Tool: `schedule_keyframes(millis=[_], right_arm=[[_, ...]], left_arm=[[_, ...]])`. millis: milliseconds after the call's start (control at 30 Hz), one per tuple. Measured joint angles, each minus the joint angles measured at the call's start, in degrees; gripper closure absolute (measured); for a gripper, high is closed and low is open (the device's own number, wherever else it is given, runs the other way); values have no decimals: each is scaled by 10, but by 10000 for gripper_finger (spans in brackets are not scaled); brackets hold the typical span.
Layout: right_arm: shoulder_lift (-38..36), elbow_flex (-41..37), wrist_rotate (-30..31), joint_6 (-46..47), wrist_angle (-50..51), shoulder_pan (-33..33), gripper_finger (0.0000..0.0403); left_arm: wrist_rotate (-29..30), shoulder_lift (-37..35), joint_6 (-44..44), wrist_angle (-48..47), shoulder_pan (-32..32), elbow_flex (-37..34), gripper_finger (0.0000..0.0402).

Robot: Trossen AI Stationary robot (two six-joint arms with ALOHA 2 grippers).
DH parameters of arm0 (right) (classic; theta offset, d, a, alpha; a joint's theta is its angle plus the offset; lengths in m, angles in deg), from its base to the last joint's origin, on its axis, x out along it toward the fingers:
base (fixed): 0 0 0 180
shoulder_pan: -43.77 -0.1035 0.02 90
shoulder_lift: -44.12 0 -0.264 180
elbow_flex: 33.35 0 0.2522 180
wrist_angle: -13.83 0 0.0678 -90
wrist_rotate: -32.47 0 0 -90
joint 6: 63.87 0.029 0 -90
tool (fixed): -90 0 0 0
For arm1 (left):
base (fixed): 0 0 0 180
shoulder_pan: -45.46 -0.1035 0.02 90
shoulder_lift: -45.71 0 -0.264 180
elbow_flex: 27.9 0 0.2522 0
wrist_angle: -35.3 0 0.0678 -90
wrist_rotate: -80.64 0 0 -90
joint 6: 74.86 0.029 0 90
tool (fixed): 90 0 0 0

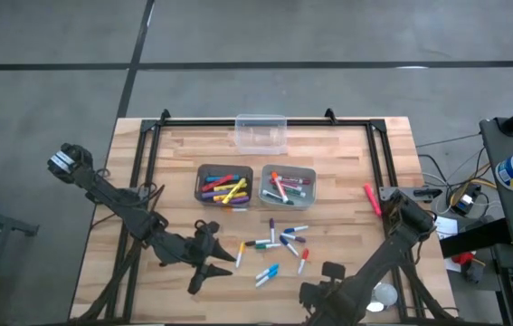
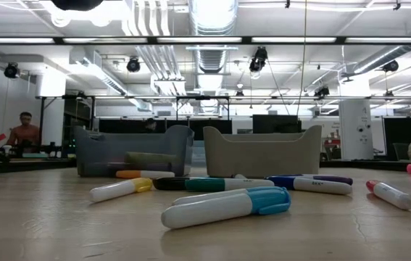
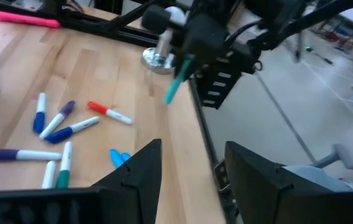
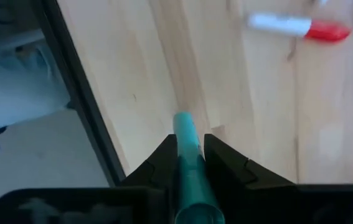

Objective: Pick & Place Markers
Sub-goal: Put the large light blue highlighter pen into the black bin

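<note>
From above, the right claw [image 1: 315, 297] hung over the near edge of the wooden table [image 1: 175, 163], its load hidden under the dark arm. The loose markers [image 1: 279, 246] lay scattered just ahead of it and between the two claws. Beyond them stood a grey bin [image 1: 223, 185] holding yellow, red and blue markers and a beige bin [image 1: 287, 185] holding red, green and blue ones. A clear box [image 1: 261, 133] sat farther off at the table's far edge. A round silver metal base with a short post lay just beside the right arm, and a pink marker [image 1: 371, 198] lay well apart near the right-hand rail. The left claw [image 1: 209, 273] hovered beside the scatter with its fingers spread.

At table height neither claw showed. A white-barrelled marker with a light blue cap [image 2: 227, 204] lay nearest, with a yellow-capped one [image 2: 121, 188], a teal-capped one [image 2: 212, 184], a dark blue one [image 2: 308, 184] and a red-tipped one [image 2: 390, 193] around it. People sat in the room behind.

The left wrist camera showed its own fingers [image 3: 140, 175] apart and empty. Across from them the right claw [image 3: 185, 62] held a teal marker [image 3: 177, 79] clear of the table, slanting down, close to the metal base.

The right wrist camera showed its fingers [image 4: 223, 163] closed on the teal marker [image 4: 188, 163], whose slim barrel stuck out ahead between them. A white marker with a red cap [image 4: 297, 27] lay on the table farther ahead.
</note>
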Motion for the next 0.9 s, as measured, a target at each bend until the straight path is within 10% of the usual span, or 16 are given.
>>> schedule_keyframes(millis=[600, 900], right_arm=[[-1, 190, 131, -221, 0, 109, 344], [-1, 242, 98, -311, -49, 169, 344]], left_arm=[[69, 42, 54, 166, 0, -105, 234], [61, 85, 117, 278, -3, -106, 234]])
